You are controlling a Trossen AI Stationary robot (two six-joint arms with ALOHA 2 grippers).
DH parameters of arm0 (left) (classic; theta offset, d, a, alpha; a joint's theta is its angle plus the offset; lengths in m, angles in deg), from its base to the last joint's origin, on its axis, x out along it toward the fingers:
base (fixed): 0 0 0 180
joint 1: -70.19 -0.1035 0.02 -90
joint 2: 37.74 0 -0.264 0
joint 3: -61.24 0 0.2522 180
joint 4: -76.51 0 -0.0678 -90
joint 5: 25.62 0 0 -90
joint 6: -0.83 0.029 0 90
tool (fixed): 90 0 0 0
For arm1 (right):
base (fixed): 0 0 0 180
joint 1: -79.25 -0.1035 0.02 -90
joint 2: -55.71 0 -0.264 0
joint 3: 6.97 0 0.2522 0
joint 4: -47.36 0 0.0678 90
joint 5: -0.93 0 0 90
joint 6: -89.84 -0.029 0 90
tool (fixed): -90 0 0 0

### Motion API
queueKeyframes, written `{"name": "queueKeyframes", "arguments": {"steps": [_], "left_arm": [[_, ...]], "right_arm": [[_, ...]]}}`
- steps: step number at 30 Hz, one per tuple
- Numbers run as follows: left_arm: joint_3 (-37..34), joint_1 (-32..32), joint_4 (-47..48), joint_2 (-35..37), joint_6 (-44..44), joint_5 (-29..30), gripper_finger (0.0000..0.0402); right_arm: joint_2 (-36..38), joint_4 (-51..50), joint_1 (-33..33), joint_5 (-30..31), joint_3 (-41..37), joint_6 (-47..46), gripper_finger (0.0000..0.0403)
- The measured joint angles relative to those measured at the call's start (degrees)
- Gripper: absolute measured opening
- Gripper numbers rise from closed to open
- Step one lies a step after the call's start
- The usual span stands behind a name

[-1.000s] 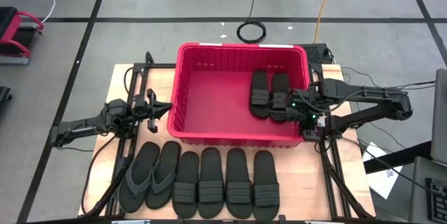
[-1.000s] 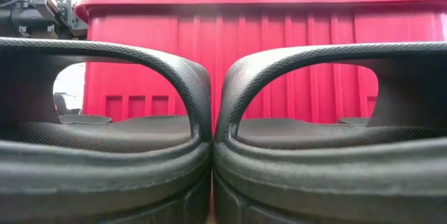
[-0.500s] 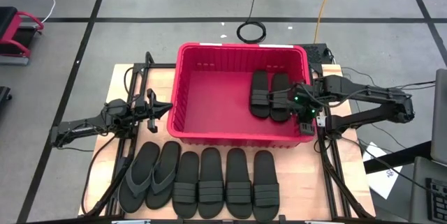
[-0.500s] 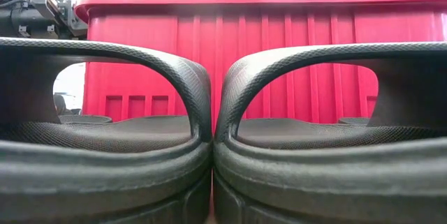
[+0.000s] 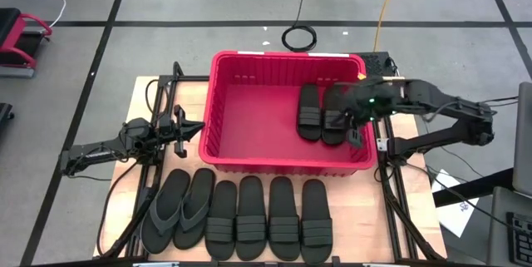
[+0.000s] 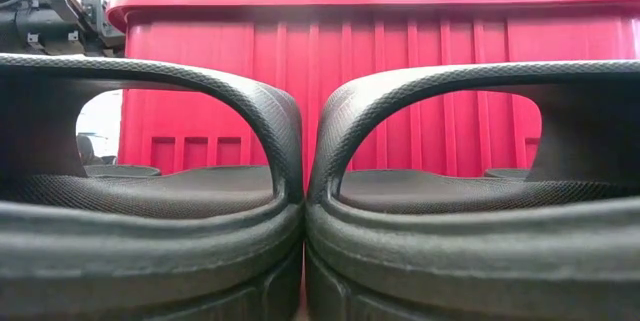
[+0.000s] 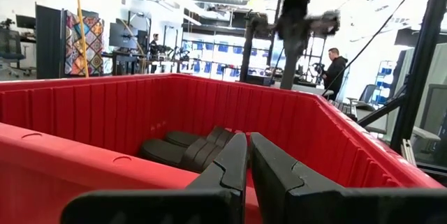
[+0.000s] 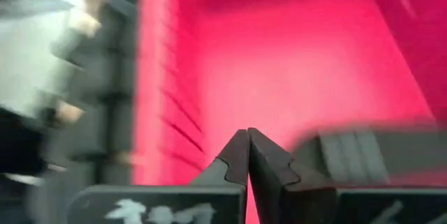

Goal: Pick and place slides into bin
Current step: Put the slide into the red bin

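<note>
The red bin [image 5: 249, 109] stands at the table's middle. Two band slides [image 5: 321, 113] lie side by side, soles down, on its floor at the right; they also show in the left wrist view [image 7: 185, 147]. Six more slides lie in a row on the table in front of the bin: two thong slides [image 5: 176, 209] at the left and several band slides [image 5: 266, 217]. My right gripper [image 5: 352, 138] is shut and empty, raised over the bin's right part beside the two slides. My left gripper [image 5: 196, 128] is shut and empty, just left of the bin's left wall.
The bin's near wall [image 6: 330, 91] rises right behind the row of slides. Metal frame rails [image 5: 158, 92] run along the table's left and right sides. Bare wood [image 5: 141, 105] shows left of the bin. A person [image 7: 337, 70] stands far off in the room.
My right gripper has risen from the bin's near right corner and swung toward the table's left and far side, over the two slides in the bin. The slides lie still. My left arm has kept still.
</note>
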Motion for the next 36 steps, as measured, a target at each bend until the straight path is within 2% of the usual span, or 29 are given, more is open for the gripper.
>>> {"name": "queueKeyframes", "arguments": {"steps": [3,5,11,18,21,26,28,32,36], "left_arm": [[0.01,0.01,0.01,0.00,-0.01,0.00,0.0024],[0.00,0.01,0.02,0.00,-0.07,-0.01,0.0024],[0.01,0.00,0.03,0.00,0.23,0.00,0.0024],[0.00,0.00,0.34,0.00,5.13,0.00,0.0024],[0.01,-0.01,0.20,0.00,7.36,-0.02,0.0024],[0.01,0.00,-4.96,0.02,-2.36,0.69,0.0024],[0.01,-0.01,-7.76,0.01,-4.89,1.42,0.0024],[0.01,0.01,-15.46,0.03,-6.16,1.38,0.0024],[0.01,0.01,-23.96,0.01,-6.70,1.42,0.0024]], "right_arm": [[0.04,5.21,-4.24,-3.21,2.07,2.42,0.0000],[0.02,7.02,-7.55,-2.58,2.32,2.27,0.0000],[-2.72,10.70,-18.90,8.06,2.32,0.50,0.0000],[-7.41,14.25,-28.18,9.51,2.31,-11.05,0.0000],[-8.37,14.04,-31.13,14.04,2.27,-13.19,0.0000],[-6.18,11.25,-32.55,27.44,2.26,-13.05,0.0000],[-3.85,8.27,-31.99,30.42,2.26,-11.72,0.0000],[2.52,2.51,-29.78,31.73,2.26,-7.80,0.0000],[10.25,1.58,-25.41,31.82,2.26,-1.15,0.0000]]}}
